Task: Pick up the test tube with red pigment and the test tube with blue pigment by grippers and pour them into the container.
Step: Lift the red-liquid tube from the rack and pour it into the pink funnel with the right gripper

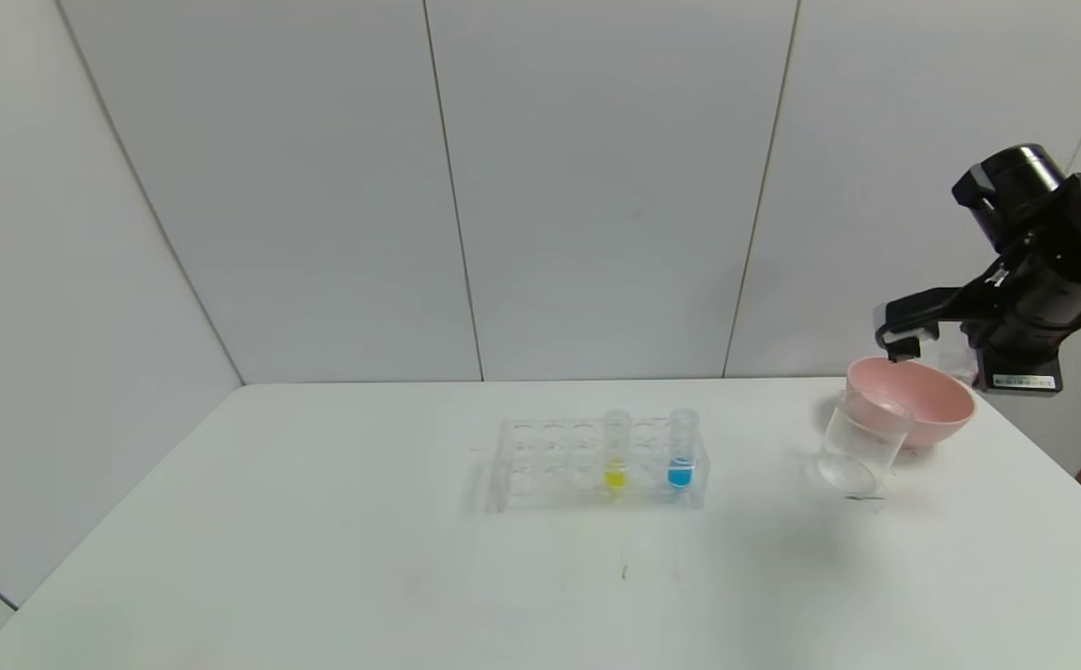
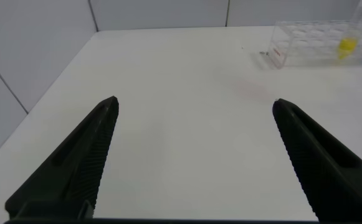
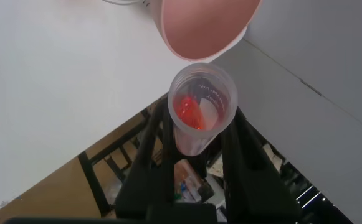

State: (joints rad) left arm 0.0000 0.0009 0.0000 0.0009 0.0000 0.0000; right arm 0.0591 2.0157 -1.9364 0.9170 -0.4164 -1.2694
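Note:
My right gripper is shut on the test tube with red pigment and holds it high, by the far rim of the pink bowl. In the right wrist view the tube's open mouth faces the bowl, and orange-red liquid lies inside the tube. The clear beaker stands on the table just in front of the bowl. The test tube with blue pigment stands upright in the clear rack. My left gripper is open and empty over bare table, out of the head view.
A yellow-liquid tube stands in the rack beside the blue one. The rack also shows far off in the left wrist view. The white table ends close behind the bowl, and grey wall panels stand behind it.

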